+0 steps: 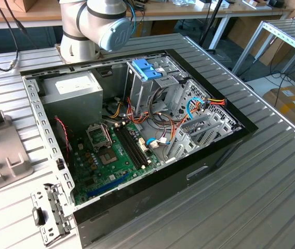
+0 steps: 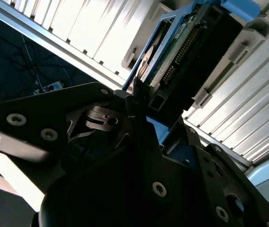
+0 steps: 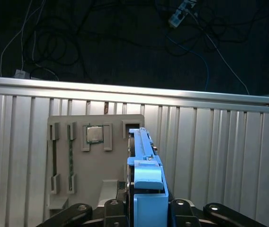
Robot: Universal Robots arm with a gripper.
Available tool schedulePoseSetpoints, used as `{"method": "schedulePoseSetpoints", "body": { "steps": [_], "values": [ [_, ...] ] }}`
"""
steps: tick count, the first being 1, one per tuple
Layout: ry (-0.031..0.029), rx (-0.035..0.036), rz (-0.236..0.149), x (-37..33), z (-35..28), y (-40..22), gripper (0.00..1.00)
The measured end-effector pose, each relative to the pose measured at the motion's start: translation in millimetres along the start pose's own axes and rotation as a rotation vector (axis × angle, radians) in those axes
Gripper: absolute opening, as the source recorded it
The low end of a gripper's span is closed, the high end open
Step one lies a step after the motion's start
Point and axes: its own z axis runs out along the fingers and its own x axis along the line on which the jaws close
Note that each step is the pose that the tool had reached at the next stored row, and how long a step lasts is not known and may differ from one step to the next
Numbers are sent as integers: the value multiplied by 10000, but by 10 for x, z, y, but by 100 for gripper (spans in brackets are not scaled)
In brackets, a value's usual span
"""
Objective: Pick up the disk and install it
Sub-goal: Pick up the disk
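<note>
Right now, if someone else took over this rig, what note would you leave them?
The gripper is at the disk, by the end of its light-blue rail; it seems to grip the disk.
The disk stands on edge in the grey holder on the ribbed table.
The computer case lies open in the exterior view.
Done: the gripper has reached the disk.
Left: the disk is not yet out of the holder and not yet installed in the case.

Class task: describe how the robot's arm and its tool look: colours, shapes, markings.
The arm has thick silver-grey round joints with a pale blue-grey cap bearing a mark. The tool is black, built of flat linked plates with round silvery bolts.
</note>
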Motion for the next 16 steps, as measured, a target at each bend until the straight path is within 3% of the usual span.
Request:
{"method": "schedulePoseSetpoints", "body": {
  "steps": [9,16],
  "values": [
    [-3,1,0,-2,-61,0,37],
    [-3,0,0,-4,-142,1,37]
  ]
}}
